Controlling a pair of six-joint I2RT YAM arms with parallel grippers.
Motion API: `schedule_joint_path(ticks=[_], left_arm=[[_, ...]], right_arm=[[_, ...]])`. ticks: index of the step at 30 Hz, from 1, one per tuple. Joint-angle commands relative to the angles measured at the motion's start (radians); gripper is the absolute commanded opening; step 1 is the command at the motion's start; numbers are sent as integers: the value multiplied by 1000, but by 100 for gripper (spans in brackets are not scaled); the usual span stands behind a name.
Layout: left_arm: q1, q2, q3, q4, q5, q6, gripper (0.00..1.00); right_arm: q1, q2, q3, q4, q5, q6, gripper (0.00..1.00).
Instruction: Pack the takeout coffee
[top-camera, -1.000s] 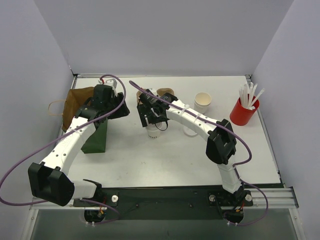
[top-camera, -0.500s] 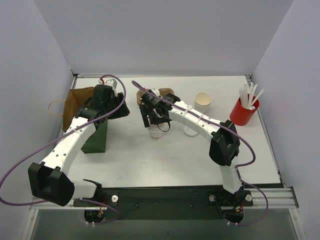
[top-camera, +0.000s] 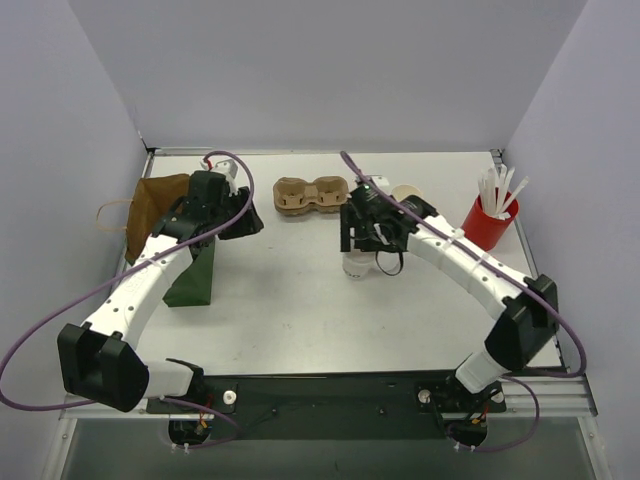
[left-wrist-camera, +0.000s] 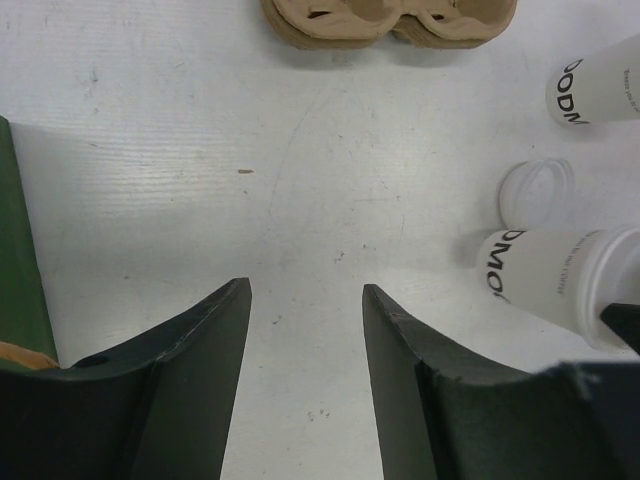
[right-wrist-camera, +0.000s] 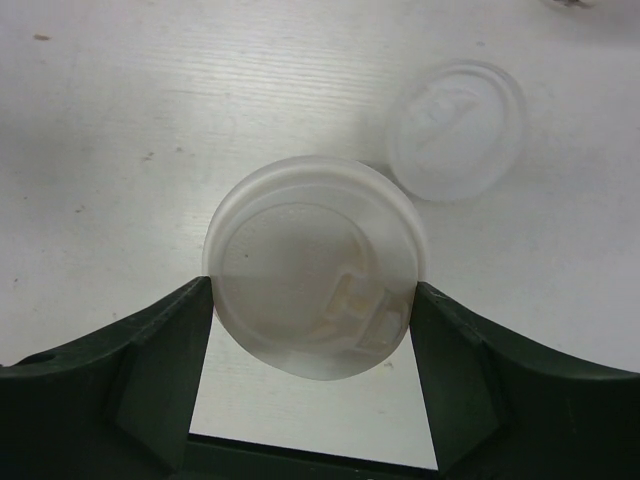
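My right gripper (top-camera: 366, 238) is shut on a white lidded takeout cup (top-camera: 356, 266), which is held in the air near the table's middle. In the right wrist view the fingers press both sides of the cup's whitish lid (right-wrist-camera: 315, 265). A second white cup (top-camera: 407, 191), without a lid, stands behind the right arm. It also shows in the left wrist view (left-wrist-camera: 600, 88). A loose round lid (right-wrist-camera: 455, 130) lies flat on the table beside the held cup. The brown pulp carrier (top-camera: 310, 195) sits empty to the left of the held cup. My left gripper (top-camera: 244, 222) is open and empty, left of the carrier.
A red cup of white sticks (top-camera: 487, 224) stands at the right edge. A paper bag (top-camera: 152, 203), brown inside and dark green outside, stands at the far left, under the left arm. Grey walls close in three sides.
My right arm has swung to the right with the lidded cup, away from in front of the carrier, which now shows in full. The left arm has not moved.
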Motion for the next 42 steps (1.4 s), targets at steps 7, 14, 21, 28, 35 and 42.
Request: schedule_joint_path(ticks=[7, 14, 21, 28, 35, 42], left_arm=[[-37, 14, 22, 71, 94, 3, 59], [-62, 34, 52, 67, 114, 13, 59], [-66, 41, 48, 70, 119, 21, 59], [-66, 39, 45, 71, 120, 23, 59], [-66, 42, 45, 73, 122, 20, 59], [-68, 44, 51, 70, 119, 18, 59]], right_arm=[[-329, -368, -343, -18, 72, 60, 64], [-536, -410, -435, -3, 61, 13, 64], [-560, -352, -426, 1, 58, 2, 64], [-559, -335, -447, 8, 58, 13, 66], [-559, -350, -466, 11, 54, 13, 75], [-559, -361, -461, 8, 45, 6, 84]])
